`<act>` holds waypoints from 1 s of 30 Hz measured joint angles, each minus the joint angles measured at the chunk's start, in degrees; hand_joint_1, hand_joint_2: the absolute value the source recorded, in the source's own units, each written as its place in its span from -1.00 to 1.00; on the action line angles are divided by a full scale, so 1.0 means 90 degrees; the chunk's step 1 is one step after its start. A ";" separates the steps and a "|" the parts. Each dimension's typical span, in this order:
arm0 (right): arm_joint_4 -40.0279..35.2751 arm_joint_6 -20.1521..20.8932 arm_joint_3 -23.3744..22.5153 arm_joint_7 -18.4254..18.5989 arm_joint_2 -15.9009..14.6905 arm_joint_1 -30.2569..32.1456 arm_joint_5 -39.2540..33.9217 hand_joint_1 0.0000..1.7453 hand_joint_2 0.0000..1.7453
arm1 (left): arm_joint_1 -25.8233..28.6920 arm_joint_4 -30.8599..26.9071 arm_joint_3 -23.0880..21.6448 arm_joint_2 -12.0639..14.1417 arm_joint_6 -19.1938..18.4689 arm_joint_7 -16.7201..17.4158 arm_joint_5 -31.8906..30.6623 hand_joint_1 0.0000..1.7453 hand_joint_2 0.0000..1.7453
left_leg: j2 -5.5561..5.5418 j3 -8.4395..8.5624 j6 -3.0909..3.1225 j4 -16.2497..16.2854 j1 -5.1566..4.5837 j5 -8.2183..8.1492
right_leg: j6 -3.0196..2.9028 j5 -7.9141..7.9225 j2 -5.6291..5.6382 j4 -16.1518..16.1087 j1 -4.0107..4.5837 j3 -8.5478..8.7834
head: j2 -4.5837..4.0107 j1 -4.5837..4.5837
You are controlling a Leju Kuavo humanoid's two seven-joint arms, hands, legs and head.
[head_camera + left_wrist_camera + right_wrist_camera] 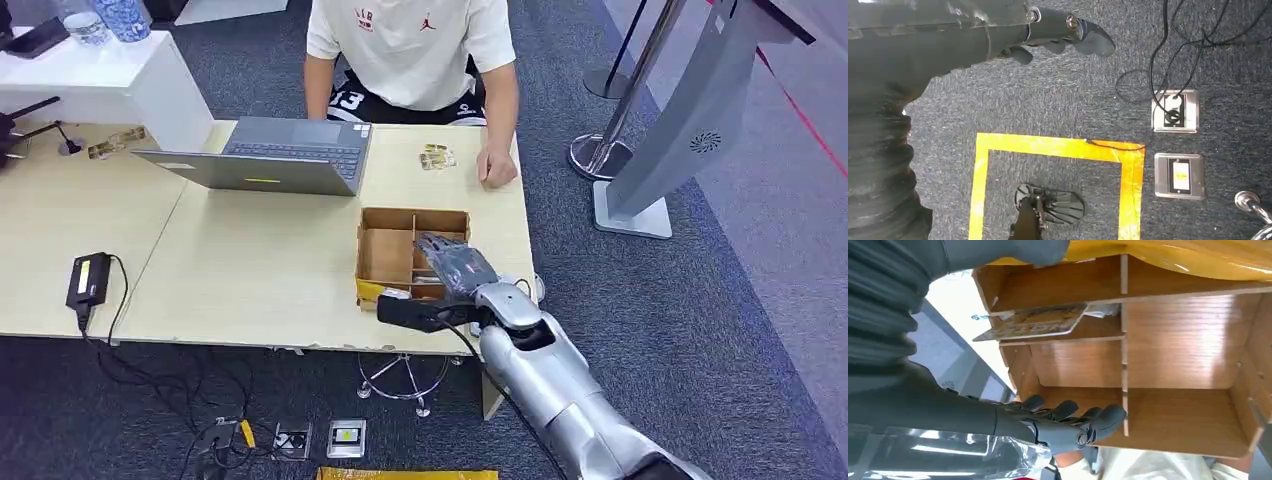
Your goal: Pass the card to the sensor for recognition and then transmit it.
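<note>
Reaching over the near right part of the desk (pixel 250 270), the right robot hand (pixel 455 265) hovers above a divided wooden box (pixel 385 250), its fingers spread and holding nothing. The card (pixel 1040 325) lies inside one compartment of that box, leaning on a divider, apart from the fingers. The left robot hand (pixel 1058 30) hangs low over the carpet, fingers nearly straight and empty. A person in a white shirt (pixel 410 45) sits at the far side, one hand resting on the desk by a small card-like item (pixel 437 157); a grey laptop (pixel 270 155) stands to the left. I judge the grasp risky: the card sits low between thin walls, so broad fingers could catch a divider, push the card flat, or shift the light box. The shirt bears small red marks, and the shorts show "13"; print on the card is too blurred to read.
</note>
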 joint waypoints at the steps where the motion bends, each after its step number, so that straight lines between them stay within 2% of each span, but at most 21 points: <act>1: 0.0017 -0.0007 0.0000 0.0022 -0.0007 -0.0001 0.0000 -0.48 1.00 | -0.0003 -0.0002 0.0000 0.0000 0.0000 0.0007 -0.0021 -1.00 1.00 | 0.0000 0.0000 0.0000 0.0000 0.0000 0.0000 | 0.0000 0.0000 0.0000 0.0000 0.0000 0.0000 | 0.0000 0.0000; 5: 0.0063 -0.0071 0.0000 0.0066 -0.0053 0.0000 0.0000 -0.34 1.00 | -0.0005 -0.0002 0.0000 0.0000 0.0002 0.0024 -0.0056 -1.00 1.00 | 0.0000 0.0000 0.0000 0.0000 0.0000 0.0000 | 0.0000 0.0000 0.0000 0.0000 0.0000 0.0000 | 0.0000 0.0000; 10: 0.0117 -0.0165 0.0000 0.0085 -0.0080 0.0006 0.0017 -0.32 1.00 | -0.0008 0.0000 0.0000 0.0002 0.0029 0.0058 -0.0051 -1.00 1.00 | 0.0000 -0.0001 0.0000 0.0000 0.0000 0.0000 | 0.0000 0.0000 0.0001 0.0000 0.0000 0.0000 | 0.0002 0.0000; 12: 0.0122 -0.0168 0.0000 0.0083 -0.0078 0.0008 0.0017 -0.40 1.00 | -0.0006 0.0000 0.0002 0.0002 0.0034 0.0058 -0.0041 -1.00 1.00 | 0.0000 -0.0001 0.0000 0.0000 0.0000 0.0000 | 0.0000 0.0000 0.0000 0.0001 0.0000 0.0000 | 0.0000 0.0000; 15: 0.0141 -0.0165 0.0000 0.0068 -0.0065 0.0007 0.0029 -0.40 1.00 | 0.0021 0.0000 0.0036 0.0002 0.0066 0.0029 0.0015 -1.00 1.00 | 0.0000 -0.0002 0.0000 -0.0001 0.0000 0.0000 | 0.0000 0.0000 0.0000 0.0001 0.0000 0.0000 | 0.0000 0.0000; 17: 0.0153 -0.0165 0.0000 0.0041 -0.0024 0.0007 0.0051 -0.32 1.00 | 0.0055 0.0000 0.0046 0.0002 0.0100 -0.0073 0.0036 -1.00 1.00 | 0.0000 -0.0001 0.0000 -0.0001 0.0000 0.0000 | 0.0000 0.0000 0.0001 0.0001 0.0000 0.0000 | 0.0000 0.0000; 19: 0.0170 -0.0165 0.0000 0.0020 0.0012 0.0006 0.0068 0.14 1.00 | 0.0080 0.0000 0.0063 0.0000 0.0112 -0.0129 0.0068 -1.00 1.00 | 0.0000 -0.0001 0.0000 0.0000 0.0000 0.0000 | 0.0000 0.0000 -0.0001 0.0001 0.0000 0.0000 | 0.0000 0.0002; 23: 0.0187 -0.0165 0.0000 -0.0007 0.0027 0.0006 0.0075 0.54 1.00 | 0.0112 0.0000 0.0104 0.0000 0.0109 -0.0168 0.0068 -1.00 1.00 | 0.0000 -0.0002 0.0000 -0.0001 0.0000 0.0000 | 0.0000 0.0000 -0.0002 0.0001 0.0000 0.0000 | 0.0002 0.0000; 24: 0.0190 -0.0165 0.0000 -0.0015 0.0027 0.0006 0.0075 0.76 1.00 | 0.0112 0.0000 0.0119 0.0000 0.0104 -0.0168 0.0061 -1.00 1.00 | 0.0000 -0.0002 0.0000 -0.0001 0.0000 0.0000 | 0.0000 0.0000 -0.0001 0.0000 0.0000 0.0000 | 0.0000 0.0002; 27: 0.0199 -0.0187 0.0000 -0.0027 0.0027 0.0006 0.0075 0.74 1.00 | 0.0112 0.0000 0.0146 -0.0002 0.0100 -0.0168 0.0022 -1.00 1.00 | 0.0000 -0.0001 0.0000 0.0000 0.0000 0.0000 | 0.0000 0.0000 -0.0001 0.0000 0.0000 0.0000 | 0.0002 0.0000; 30: 0.0199 -0.0224 0.0000 -0.0039 0.0027 0.0002 0.0073 0.80 1.00 | 0.0110 0.0000 0.0146 -0.0002 0.0100 -0.0168 0.0002 -1.00 1.00 | 0.0000 -0.0001 0.0000 0.0000 0.0000 0.0000 | 0.0000 0.0000 -0.0001 0.0000 0.0000 0.0000 | 0.0000 0.0002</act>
